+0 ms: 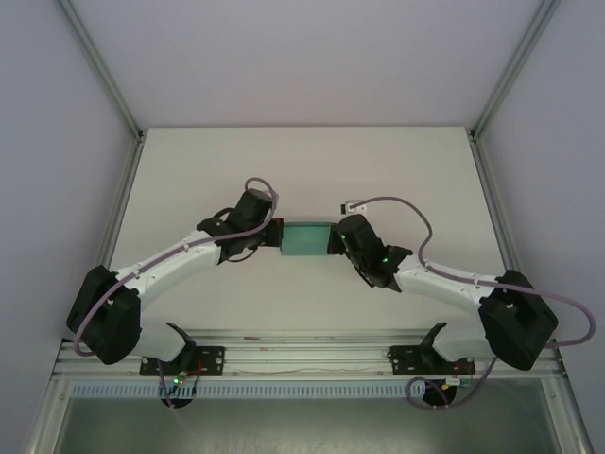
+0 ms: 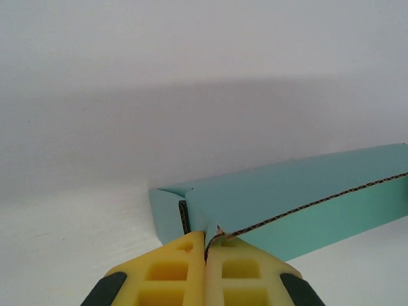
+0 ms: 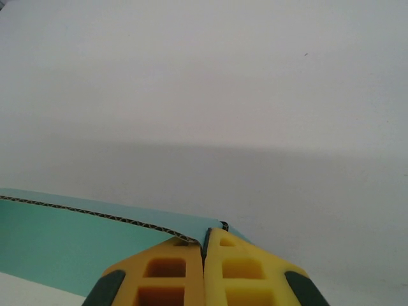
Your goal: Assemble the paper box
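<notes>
The teal-green thin card paper box looks matt and smooth, with brown corrugated fluting along its cut edge. The yellow moulded pads of the left claw look like dull plastic or rubber. The white desk is matt and even.

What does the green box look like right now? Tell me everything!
The paper box is teal-green card, folded into a long, shallow shape, with a brown corrugated cut edge running along one side. The left gripper is shut on its left end, where a small flap is tucked in, and the right gripper is shut on its right end, so it spans the gap between them.
</notes>
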You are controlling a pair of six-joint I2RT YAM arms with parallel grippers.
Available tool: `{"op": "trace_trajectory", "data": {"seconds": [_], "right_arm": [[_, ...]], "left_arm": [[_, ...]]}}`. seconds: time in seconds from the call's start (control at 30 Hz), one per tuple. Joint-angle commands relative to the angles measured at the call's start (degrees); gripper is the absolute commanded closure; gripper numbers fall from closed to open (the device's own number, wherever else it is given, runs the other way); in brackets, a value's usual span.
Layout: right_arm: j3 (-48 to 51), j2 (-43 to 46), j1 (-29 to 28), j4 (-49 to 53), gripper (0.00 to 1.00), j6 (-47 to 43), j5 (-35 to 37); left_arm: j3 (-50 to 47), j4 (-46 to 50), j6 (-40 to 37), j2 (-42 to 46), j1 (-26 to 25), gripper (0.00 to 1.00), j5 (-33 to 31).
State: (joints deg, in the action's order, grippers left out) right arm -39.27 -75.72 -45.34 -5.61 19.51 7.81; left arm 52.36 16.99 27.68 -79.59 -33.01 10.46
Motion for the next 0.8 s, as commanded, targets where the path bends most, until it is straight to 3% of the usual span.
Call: {"op": "trace_trajectory", "data": {"seconds": [0.0, 0.1, 0.3, 0.53, 0.67, 0.77], "right_arm": [[3.2, -3.2, -1.0, 4.6, 1.00, 1.4, -0.4], [6.0, -3.7, -1.5, 0.1, 1.00, -0.7, 0.2], [13.0, -5.7, -2.1, -10.6, 1.00, -7.5, -1.4], [13.9, -4.6, -2.1, -12.4, 0.99, -7.1, -2.0], [10.8, -0.5, -2.0, -8.6, 0.86, -5.1, -0.7], [7.1, 2.6, -1.8, -4.5, 0.69, -4.7, 0.3]], "left_arm": [[-5.4, 1.5, 2.6, -2.1, -1.1, 1.00, 3.3], [-7.3, 2.4, 2.2, -1.5, -1.7, 1.00, -1.2], [-12.2, -2.3, -0.7, -3.6, -2.9, 1.00, -4.4], [-13.2, -5.8, -1.0, -6.7, -3.0, 1.00, -4.3], [-13.0, -5.5, -0.8, -6.2, -3.0, 1.00, -4.4], [-13.0, -5.1, -1.0, -5.1, -3.0, 1.00, -4.4]]}}
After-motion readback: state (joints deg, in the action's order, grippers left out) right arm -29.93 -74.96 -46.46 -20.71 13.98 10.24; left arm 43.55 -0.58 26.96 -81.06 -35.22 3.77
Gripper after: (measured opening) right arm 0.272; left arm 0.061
